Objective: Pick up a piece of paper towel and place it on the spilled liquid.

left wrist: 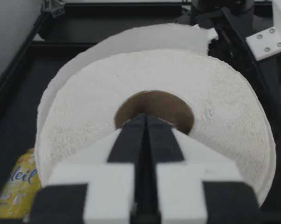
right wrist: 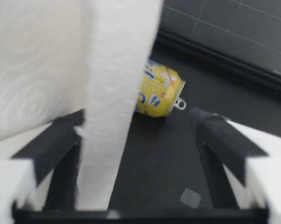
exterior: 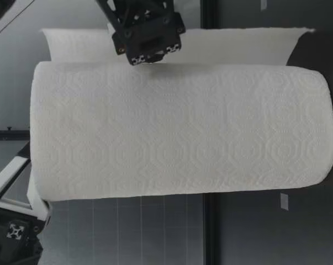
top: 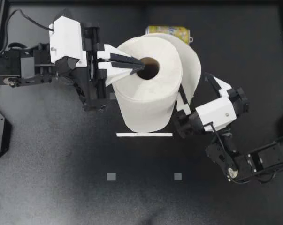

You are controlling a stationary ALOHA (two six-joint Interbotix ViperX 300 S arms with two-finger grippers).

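1. My left fingers [top: 124,59] are closed on each other and hold nothing; their tips sit at the rim of the cardboard core [top: 150,70]; I judge they are there to steady the roll.
2. The paper towel roll [top: 146,101] stands upright mid-surface [top: 61,164]; it is fat, white and embossed all over.
3. A yellow can [top: 168,32] lies on its side just beyond the roll; I can see no spilled liquid.
4. A loose sheet [top: 194,65] curls off the roll's far side, not yet torn free.
5. My right fingers [top: 182,108] stand wide apart with that sheet hanging between them, close by one, clear of the other; the step in hand, I judge, is taking the sheet; next I must close on it, then pull to tear.
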